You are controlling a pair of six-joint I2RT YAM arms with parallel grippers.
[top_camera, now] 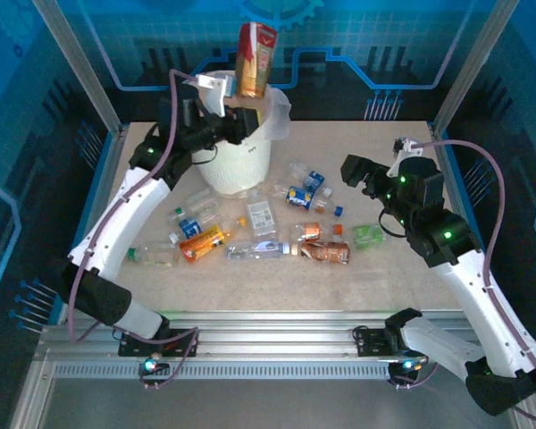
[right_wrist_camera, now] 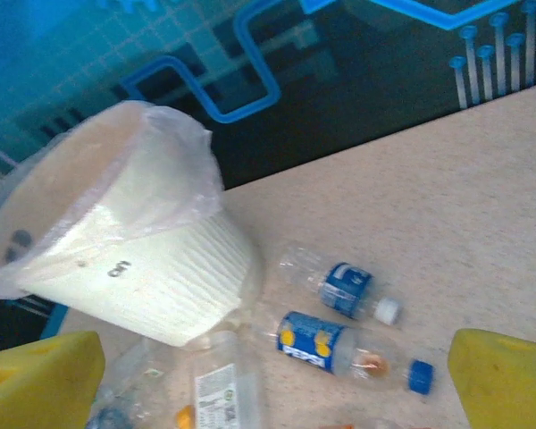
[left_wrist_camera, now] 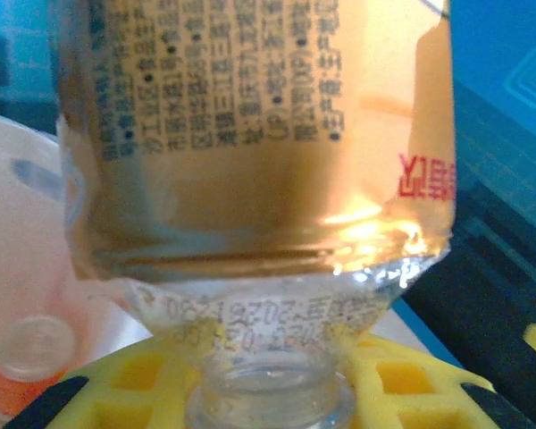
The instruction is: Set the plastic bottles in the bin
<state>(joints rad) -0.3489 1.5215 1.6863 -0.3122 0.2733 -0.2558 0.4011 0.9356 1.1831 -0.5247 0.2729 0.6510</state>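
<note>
Top external view: a copper-label bottle (top_camera: 256,58) stands nearly upright in the air right above the bin (top_camera: 237,165), neck down and base up. The left gripper (top_camera: 246,105) is clamped on its neck, just over the bin's rim. The left arm (top_camera: 129,210) reaches from its base at the near left edge, rises diagonally over the left side of the table (top_camera: 250,286) and bends at the wrist toward the bin, which stands at the far edge, left of centre.

In the left wrist view the copper-label bottle (left_wrist_camera: 259,161) looms close, its print upside down, and its clear neck sits pinched between the yellow fingers (left_wrist_camera: 143,375). The pale inside of the bin (left_wrist_camera: 27,232) lies below at the left.

The other bottles (top_camera: 261,234) lie scattered on the table in front of and right of the bin, among them two blue-label ones (top_camera: 302,195), an orange one (top_camera: 201,243) and a green one (top_camera: 368,235).

The right arm (top_camera: 464,259) comes up from the near right corner, elbow bent, wrist turned toward the middle. The right gripper (top_camera: 364,179) hovers above the table right of the bottles, jaws spread wide and holding nothing. Its wrist view shows the yellow fingers (right_wrist_camera: 505,375) far apart, with the bin (right_wrist_camera: 143,277) and the blue-label bottles (right_wrist_camera: 326,344) beyond.
</note>
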